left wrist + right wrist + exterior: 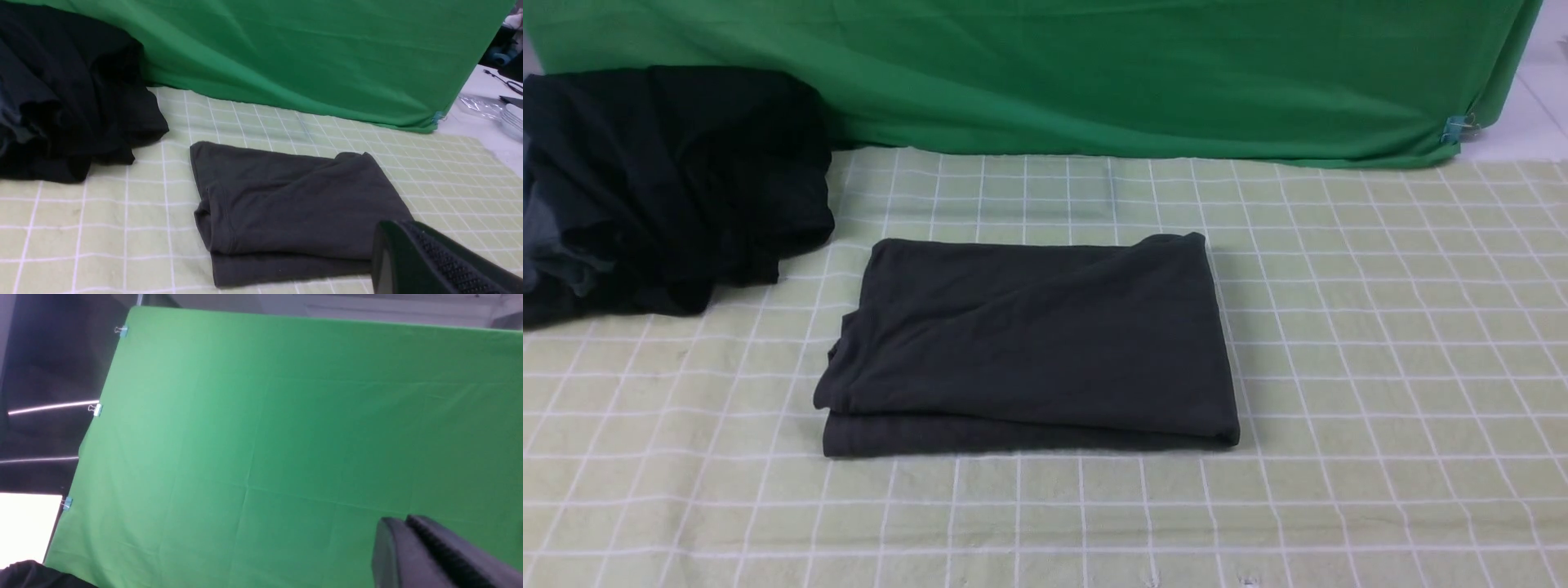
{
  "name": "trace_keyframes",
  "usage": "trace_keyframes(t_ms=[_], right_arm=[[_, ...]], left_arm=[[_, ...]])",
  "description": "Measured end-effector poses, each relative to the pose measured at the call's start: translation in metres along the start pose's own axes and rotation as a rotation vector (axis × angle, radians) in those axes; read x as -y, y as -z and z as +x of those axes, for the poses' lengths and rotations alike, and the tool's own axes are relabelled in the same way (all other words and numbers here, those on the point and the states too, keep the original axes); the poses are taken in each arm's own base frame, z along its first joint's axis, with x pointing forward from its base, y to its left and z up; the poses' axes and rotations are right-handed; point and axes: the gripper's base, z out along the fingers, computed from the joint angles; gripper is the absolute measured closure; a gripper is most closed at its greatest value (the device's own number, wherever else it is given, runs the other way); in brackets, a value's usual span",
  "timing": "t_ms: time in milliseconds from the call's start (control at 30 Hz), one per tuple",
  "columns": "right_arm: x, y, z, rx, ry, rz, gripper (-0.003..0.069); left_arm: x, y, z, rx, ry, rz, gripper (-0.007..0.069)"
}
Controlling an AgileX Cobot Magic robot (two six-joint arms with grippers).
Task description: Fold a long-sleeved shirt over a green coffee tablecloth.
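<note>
1. One long-sleeved shirt (1029, 343) lay folded into a neat rectangle near the middle of the green coffee tablecloth (1380, 343), its doubled layers showing along the near edge and no lettering visible.
2. A heap of black clothes (662, 188) sat at the far left of the tablecloth, apart from the shirt, against the bright green backdrop (1094, 73).
3. The left gripper (412, 261) was held high, well back from the shirt, its jaws pressed together with nothing between them.
4. The right gripper (408, 547) was raised and pointed at the backdrop, its jaws closed and empty.
5. Small clips (94, 409) held the backdrop's edge in the right wrist view.
6. Neither arm appeared in the front view.
</note>
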Motion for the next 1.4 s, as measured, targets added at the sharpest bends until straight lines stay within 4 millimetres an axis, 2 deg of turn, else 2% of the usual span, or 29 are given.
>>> trace_keyframes(t_ms=[633, 867, 967, 1033, 1067, 1133, 1267, 1400], right_arm=[[0.0, 0.0, 0.002, -0.014, 0.0, -0.001, 0.0597], [0.0, 0.0, 0.002, -0.014, -0.005, -0.001, 0.058], [0.0, 0.0, 0.002, -0.014, 0.0, -0.001, 0.0573], [0.0, 0.0, 0.002, -0.014, 0.0, -0.001, 0.057], [0.0, 0.0, 0.002, -0.014, -0.005, -0.001, 0.0567], [0.0, 0.0, 0.002, -0.014, -0.005, -0.001, 0.0565], [0.0, 0.0, 0.002, -0.014, -0.005, -0.001, 0.0556], [0.0, 0.0, 0.002, -0.014, -0.005, -0.001, 0.0547]], left_arm=[[0.0, 0.0, -0.003, 0.034, -0.003, 0.005, 0.0623], [-0.005, 0.002, -0.003, 0.099, -0.146, -0.062, 0.0623], [-0.011, 0.0, 0.011, 0.161, -0.215, -0.135, 0.0623], [-0.018, -0.005, 0.027, 0.175, -0.253, -0.188, 0.0623], [-0.026, -0.01, 0.044, 0.169, -0.272, -0.23, 0.0623], [-0.031, -0.014, 0.055, 0.159, -0.276, -0.25, 0.0623], [-0.05, -0.03, 0.1, 0.033, -0.262, -0.3, 0.0623], [-0.058, -0.038, 0.124, -0.035, -0.251, -0.31, 0.0622]])
